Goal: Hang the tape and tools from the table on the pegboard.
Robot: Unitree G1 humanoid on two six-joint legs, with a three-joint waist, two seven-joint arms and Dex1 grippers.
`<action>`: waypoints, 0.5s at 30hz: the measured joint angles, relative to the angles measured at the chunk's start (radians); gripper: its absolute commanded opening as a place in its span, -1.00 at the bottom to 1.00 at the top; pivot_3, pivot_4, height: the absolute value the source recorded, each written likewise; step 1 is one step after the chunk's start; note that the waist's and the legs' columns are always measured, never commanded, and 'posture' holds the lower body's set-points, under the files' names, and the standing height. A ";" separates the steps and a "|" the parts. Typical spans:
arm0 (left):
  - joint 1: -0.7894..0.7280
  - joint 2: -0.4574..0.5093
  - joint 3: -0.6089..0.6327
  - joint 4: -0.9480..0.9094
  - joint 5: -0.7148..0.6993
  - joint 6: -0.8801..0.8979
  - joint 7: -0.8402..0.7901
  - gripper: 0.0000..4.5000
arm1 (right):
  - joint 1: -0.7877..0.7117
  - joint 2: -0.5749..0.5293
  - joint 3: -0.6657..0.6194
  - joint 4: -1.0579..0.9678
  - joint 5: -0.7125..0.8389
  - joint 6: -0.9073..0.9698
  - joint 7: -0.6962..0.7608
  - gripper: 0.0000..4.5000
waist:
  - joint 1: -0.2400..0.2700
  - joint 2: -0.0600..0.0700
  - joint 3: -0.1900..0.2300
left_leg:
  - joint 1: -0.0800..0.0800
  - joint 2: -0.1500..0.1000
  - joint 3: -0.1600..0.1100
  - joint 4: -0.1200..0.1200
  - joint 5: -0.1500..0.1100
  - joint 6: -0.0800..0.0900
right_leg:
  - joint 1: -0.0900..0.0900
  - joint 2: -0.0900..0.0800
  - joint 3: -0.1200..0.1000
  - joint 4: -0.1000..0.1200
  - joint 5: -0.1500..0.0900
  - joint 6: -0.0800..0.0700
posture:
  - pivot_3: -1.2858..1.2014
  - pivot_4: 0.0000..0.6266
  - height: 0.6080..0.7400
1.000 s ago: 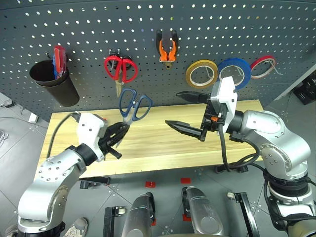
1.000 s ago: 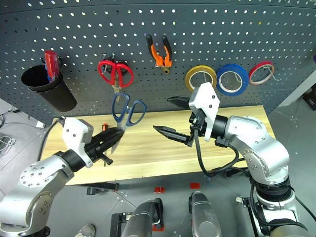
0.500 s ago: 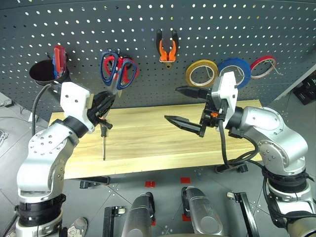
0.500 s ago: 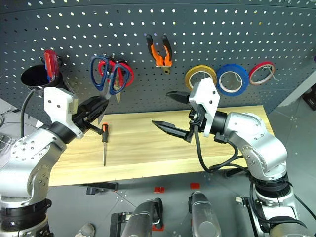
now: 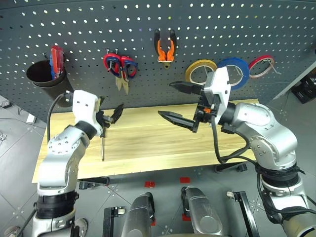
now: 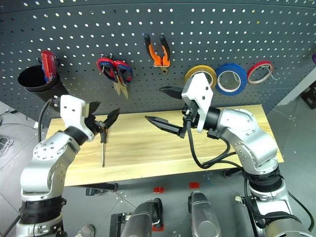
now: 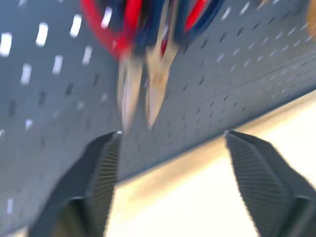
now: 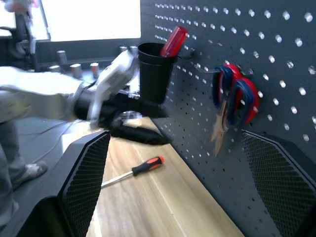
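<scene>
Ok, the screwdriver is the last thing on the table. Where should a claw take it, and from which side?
Probably by the black-and-orange handle of the screwdriver, coming from above. It lies flat on the table, handle toward the pegboard, slim shaft pointing to the near edge, so the thicker handle gives more to close on. The open left claw sits just over that end.

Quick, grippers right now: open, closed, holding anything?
Left gripper: open, holding nothing, just below the hung blue scissors.
Right gripper: open, holding nothing, above the table.
</scene>
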 measured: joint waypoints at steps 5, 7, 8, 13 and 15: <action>0.053 0.022 0.132 0.124 -0.030 0.093 0.029 0.82 | -0.003 0.074 0.122 0.004 -0.027 0.249 -0.127 1.00 | -0.004 0.000 0.004 | 0.000 0.000 -0.001 0.000 0.000 0.000 | 0.000 0.000 0.000 0.001 0.000 0.000 | -0.16 0.15 1.00; 0.011 0.047 0.150 0.211 -0.026 0.103 0.042 0.82 | -0.022 0.127 0.140 0.008 -0.026 0.322 -0.168 1.00 | 0.002 0.001 0.008 | 0.000 0.000 -0.001 0.000 0.000 0.000 | 0.000 -0.001 0.000 0.001 0.000 0.000 | -0.15 0.19 1.00; -0.011 0.055 0.151 0.244 -0.023 0.104 0.047 0.82 | -0.040 0.145 0.144 0.010 -0.027 0.339 -0.180 1.00 | 0.008 0.001 0.011 | 0.000 -0.001 -0.001 0.001 0.000 0.000 | 0.000 -0.001 -0.001 0.000 0.000 0.000 | -0.15 0.21 1.00; -0.135 0.054 0.129 0.430 -0.006 0.099 0.056 0.82 | -0.109 0.177 0.160 0.014 -0.029 0.382 -0.195 1.00 | 0.029 -0.001 0.027 | -0.001 -0.001 -0.001 0.000 0.000 0.000 | -0.002 -0.002 -0.002 0.000 0.000 0.000 | -0.15 0.31 1.00; -0.199 0.045 0.125 0.520 -0.005 0.095 0.055 0.82 | -0.125 0.175 0.168 0.021 -0.030 0.384 -0.190 1.00 | 0.031 0.000 0.032 | -0.002 -0.001 -0.001 0.000 0.000 0.000 | -0.003 -0.002 -0.002 0.000 0.000 0.000 | -0.16 0.33 1.00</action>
